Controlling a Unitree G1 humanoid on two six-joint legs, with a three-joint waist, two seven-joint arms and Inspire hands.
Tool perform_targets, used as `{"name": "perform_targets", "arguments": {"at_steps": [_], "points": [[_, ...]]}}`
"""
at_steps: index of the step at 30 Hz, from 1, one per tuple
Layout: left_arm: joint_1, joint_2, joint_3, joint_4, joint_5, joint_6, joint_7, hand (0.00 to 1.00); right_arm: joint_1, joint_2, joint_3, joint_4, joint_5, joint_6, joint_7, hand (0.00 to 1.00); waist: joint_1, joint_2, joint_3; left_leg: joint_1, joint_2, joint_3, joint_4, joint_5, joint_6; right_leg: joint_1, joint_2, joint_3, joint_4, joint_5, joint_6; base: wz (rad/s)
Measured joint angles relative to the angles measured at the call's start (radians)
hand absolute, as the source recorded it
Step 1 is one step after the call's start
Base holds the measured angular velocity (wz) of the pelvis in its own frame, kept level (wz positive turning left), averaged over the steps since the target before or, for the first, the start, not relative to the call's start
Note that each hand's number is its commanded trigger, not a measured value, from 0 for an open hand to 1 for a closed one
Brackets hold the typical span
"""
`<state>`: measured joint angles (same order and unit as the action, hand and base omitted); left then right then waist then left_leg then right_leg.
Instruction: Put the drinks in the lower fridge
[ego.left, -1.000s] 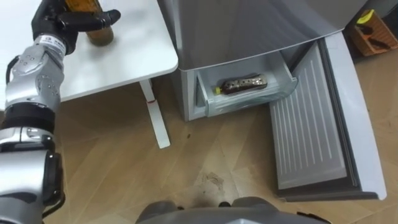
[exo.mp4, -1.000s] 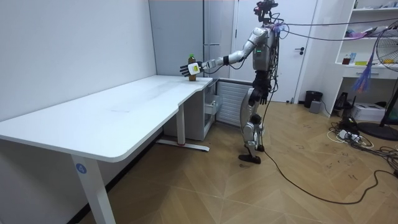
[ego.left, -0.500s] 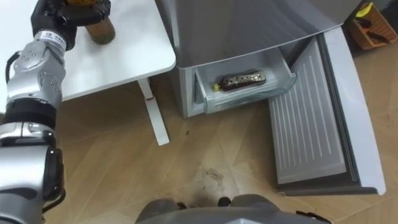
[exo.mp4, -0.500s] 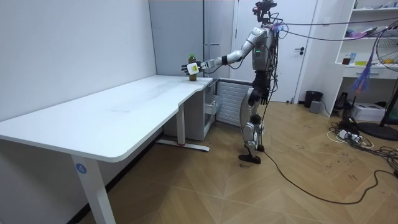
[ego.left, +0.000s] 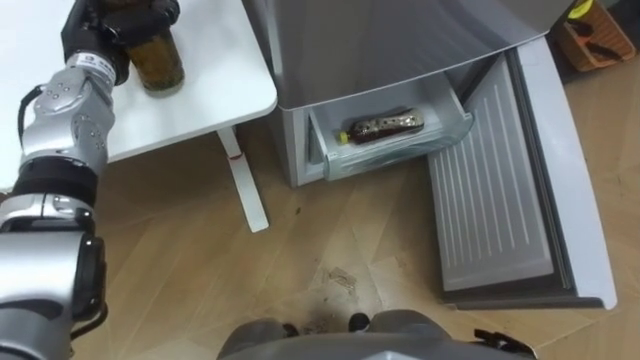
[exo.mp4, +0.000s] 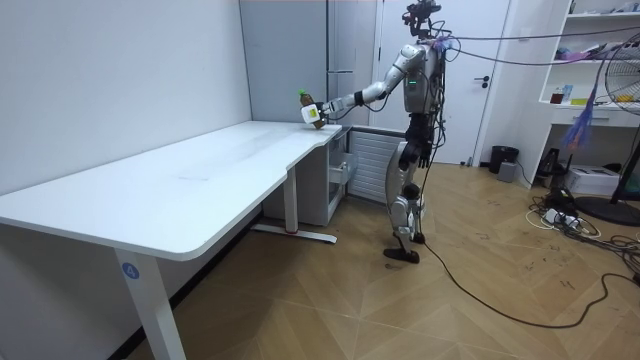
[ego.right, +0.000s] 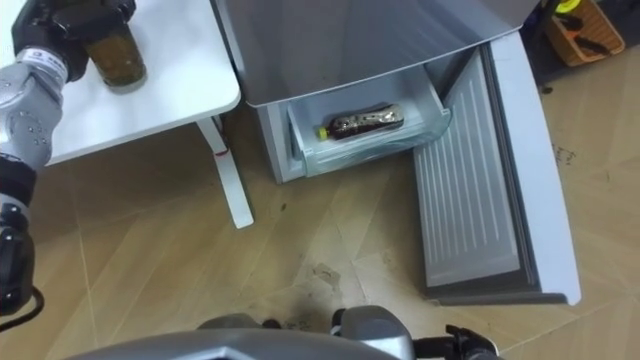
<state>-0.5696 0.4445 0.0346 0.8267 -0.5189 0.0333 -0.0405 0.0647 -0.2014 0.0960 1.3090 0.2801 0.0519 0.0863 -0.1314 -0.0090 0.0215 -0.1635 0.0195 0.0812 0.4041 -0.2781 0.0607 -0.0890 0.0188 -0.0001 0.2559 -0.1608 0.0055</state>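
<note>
Left hand (ego.left: 112, 22) is at the top left of the eye views, with dark fingers curled round the upper part of a bottle (ego.left: 160, 62) in a firm grasp. The bottle holds brownish liquid, stands roughly upright, and its base shows below the hand. The room view shows the left arm stretched out toward the room view's left, with the bottle still on the table (ego.left: 215, 95) near its end corner; there it looks slightly tilted.

The table is white with a white leg and sits just beside the fridge (ego.left: 380, 50), which is grey. The fridge's lower door (ego.left: 495, 200) is swung wide open, its ribbed inner face up toward the camera. The lower drawer (ego.left: 400, 155) is clear plastic and pulled out. A second bottle (ego.left: 384, 126) lies on its side inside it, dark with a yellow cap, the cap end pointing toward the table side.

The robot stands upright on the wooden floor facing the open fridge, with the table on its left. An orange crate (ego.left: 600, 35) is on the floor in the far top right corner, past the door; what it holds cannot be made out.
</note>
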Motion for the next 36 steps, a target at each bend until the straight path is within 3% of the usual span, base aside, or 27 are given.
{"name": "perform_targets", "arguments": {"at_steps": [16, 20, 25, 27, 28, 32, 36], "points": [[-0.006, 0.000, -0.008, -0.001, -0.001, -0.002, 0.009, 1.00, -0.020, -0.027, 0.012, 0.019, 0.002, 0.000, -0.004, 0.00, -0.001, 0.002, 0.0019, -0.003, 0.000, -0.002, 0.002, 0.000, 0.000, 0.000, 0.000, -0.003, -0.001, 0.000, 0.000, 0.00], [-0.006, -0.001, -0.019, -0.003, 0.018, -0.008, 0.014, 1.00, -0.046, -0.027, 0.027, -0.006, 0.024, -0.030, -0.005, 0.00, 0.000, 0.019, 0.0092, -0.007, 0.001, -0.005, 0.005, 0.000, 0.000, -0.001, 0.000, -0.006, -0.002, 0.000, 0.000, 0.02], [-0.001, -0.006, -0.022, -0.086, 0.020, -0.009, 0.018, 1.00, -0.052, -0.028, 0.027, -0.067, -0.014, -0.056, 0.033, 0.00, 0.012, 0.025, 0.0062, -0.019, 0.000, -0.015, 0.002, 0.006, -0.004, -0.009, -0.003, -0.036, 0.001, 0.001, -0.001, 0.10], [0.015, -0.013, -0.022, -0.144, 0.020, -0.011, 0.019, 1.00, -0.058, -0.028, 0.029, -0.068, -0.016, -0.063, 0.048, 0.00, 0.031, 0.026, 0.0051, -0.004, 0.000, -0.012, -0.008, 0.008, -0.006, 0.000, -0.003, -0.035, 0.001, 0.001, -0.001, -0.02], [0.043, -0.018, -0.022, -0.204, 0.020, -0.012, 0.021, 1.00, -0.060, -0.029, 0.037, -0.069, -0.016, -0.066, 0.053, 0.00, 0.039, 0.025, 0.0006, 0.006, -0.001, -0.011, -0.019, 0.010, -0.007, 0.005, -0.003, -0.034, 0.000, 0.001, -0.001, -0.06], [0.137, -0.071, -0.022, -0.365, 0.020, -0.040, 0.030, 1.00, -0.062, -0.030, 0.040, -0.096, -0.014, -0.072, 0.057, 0.00, 0.064, 0.025, -0.0016, 0.050, -0.011, -0.018, -0.053, 0.027, -0.005, 0.034, -0.019, -0.071, -0.004, 0.000, -0.001, 0.07], [0.193, -0.132, -0.025, -0.379, 0.020, -0.040, 0.028, 1.00, -0.065, -0.020, 0.060, -0.123, -0.014, -0.088, 0.059, 0.00, 0.082, 0.023, -0.0052, 0.096, -0.016, -0.024, -0.074, 0.029, -0.005, 0.080, -0.023, -0.094, -0.020, 0.000, 0.000, 0.07]]}}
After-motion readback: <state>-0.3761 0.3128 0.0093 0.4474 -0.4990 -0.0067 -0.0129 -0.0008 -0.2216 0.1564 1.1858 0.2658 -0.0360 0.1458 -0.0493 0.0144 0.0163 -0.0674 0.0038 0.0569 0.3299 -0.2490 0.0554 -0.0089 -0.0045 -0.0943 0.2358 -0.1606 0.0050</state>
